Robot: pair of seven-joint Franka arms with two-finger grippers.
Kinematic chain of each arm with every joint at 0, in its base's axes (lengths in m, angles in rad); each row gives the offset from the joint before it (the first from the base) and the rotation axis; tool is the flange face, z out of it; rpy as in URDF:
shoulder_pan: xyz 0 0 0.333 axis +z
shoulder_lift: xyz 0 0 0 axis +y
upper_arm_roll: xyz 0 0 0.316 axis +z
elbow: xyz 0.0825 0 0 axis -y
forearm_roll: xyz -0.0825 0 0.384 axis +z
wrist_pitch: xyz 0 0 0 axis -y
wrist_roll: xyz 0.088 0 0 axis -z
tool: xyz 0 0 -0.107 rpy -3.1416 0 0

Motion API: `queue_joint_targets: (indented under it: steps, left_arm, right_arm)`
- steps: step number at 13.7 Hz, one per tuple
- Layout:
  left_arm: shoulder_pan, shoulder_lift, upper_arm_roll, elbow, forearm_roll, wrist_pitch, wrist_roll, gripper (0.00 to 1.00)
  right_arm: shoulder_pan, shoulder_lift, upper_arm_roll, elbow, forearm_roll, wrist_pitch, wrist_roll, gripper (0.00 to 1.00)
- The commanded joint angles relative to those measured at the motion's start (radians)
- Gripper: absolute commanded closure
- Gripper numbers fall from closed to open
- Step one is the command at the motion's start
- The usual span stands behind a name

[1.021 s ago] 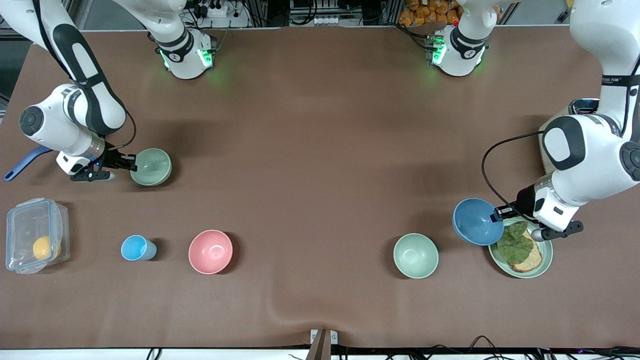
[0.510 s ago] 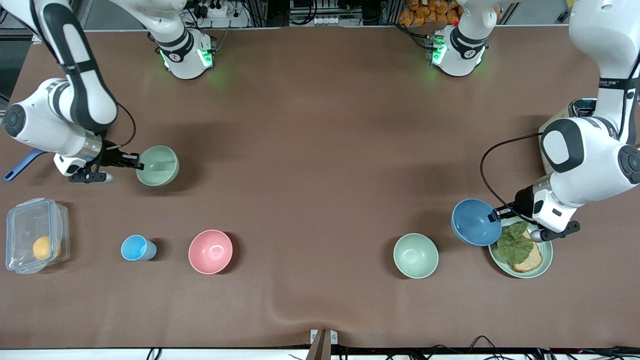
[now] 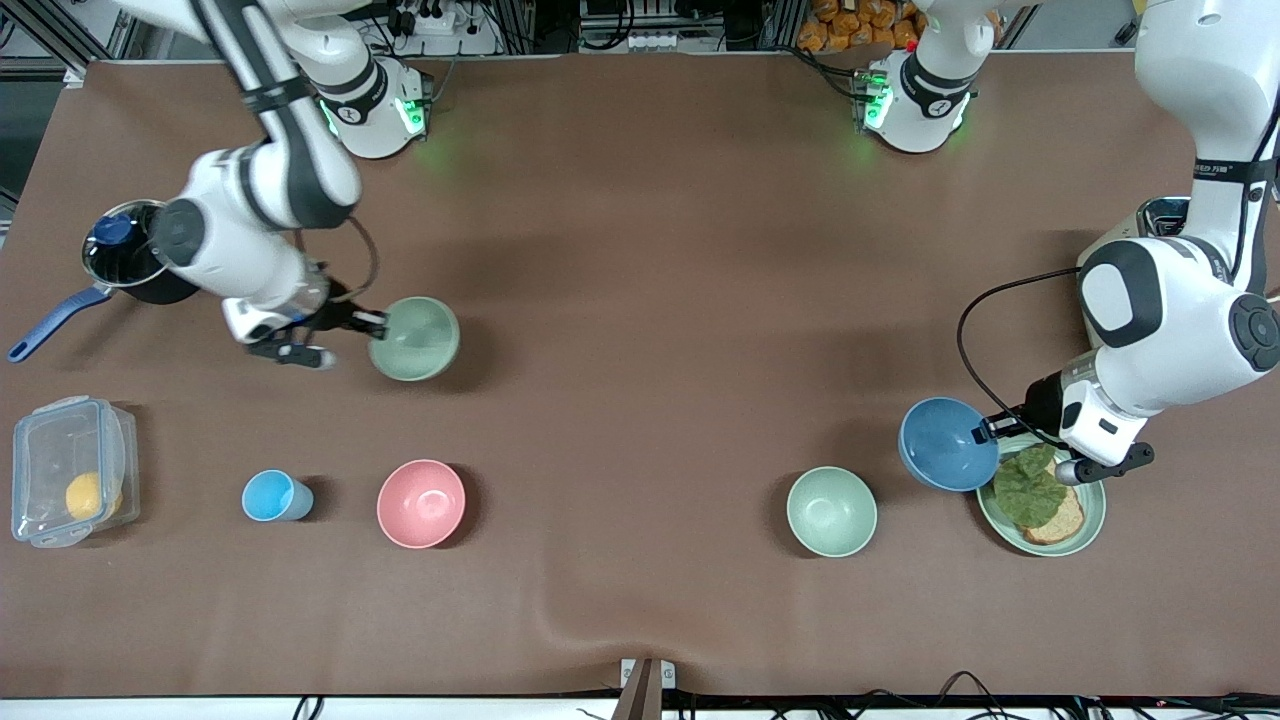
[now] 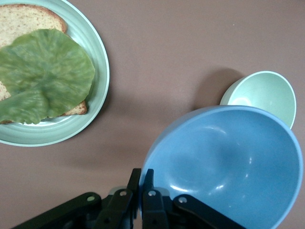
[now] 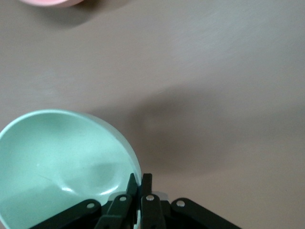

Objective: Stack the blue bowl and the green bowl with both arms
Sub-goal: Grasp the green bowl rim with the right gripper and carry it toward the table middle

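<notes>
the brown table [image 3: 640, 250] runs wide, with a long bare stretch through its middle. taking the pink bowl [image 3: 421, 503] as the mark: a green plate [image 3: 1094, 516] of bread and leaf sits well apart toward the left arm's end, level with it. the blue bowl [image 3: 948, 444] hangs tilted over the table just beside that plate's rim, its edge pinched between the closed fingers of the left gripper [image 3: 990, 429]. the green bowl [image 3: 414, 339] is up in the air over the table farther from the front camera than the pink bowl, its rim clamped by the right gripper [image 3: 372, 324], jaws closed on it. a second green bowl [image 3: 831, 511] rests between the pink bowl and the plate. a clear box [image 3: 70, 470] sits at the right arm's end, with a small blue cup [image 3: 274, 496] just beside the pink bowl
</notes>
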Motion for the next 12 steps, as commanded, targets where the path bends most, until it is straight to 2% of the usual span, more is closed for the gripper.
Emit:
queue_joint_targets:
  steps: [1,5,9,12]
  left_arm:
    - [-0.001,-0.007,-0.004,0.001,-0.019,-0.009,-0.020,1.00]
    - [-0.001,-0.011,-0.005,-0.003,-0.019,-0.011,-0.020,1.00]
    - [-0.001,-0.007,-0.005,-0.003,-0.019,-0.011,-0.017,1.00]
    - [-0.003,-0.005,-0.005,-0.003,-0.019,-0.011,-0.017,1.00]
  right_arm:
    - [0.140,0.002,-0.011,0.010,0.014,0.036,0.211,1.00]
    - [0.321,0.056,-0.011,0.010,0.014,0.160,0.449,1.00]
    - [0.513,0.177,-0.013,0.010,0.011,0.339,0.663,1.00]
    - [0.607,0.244,-0.014,0.013,0.008,0.418,0.771,1.00]
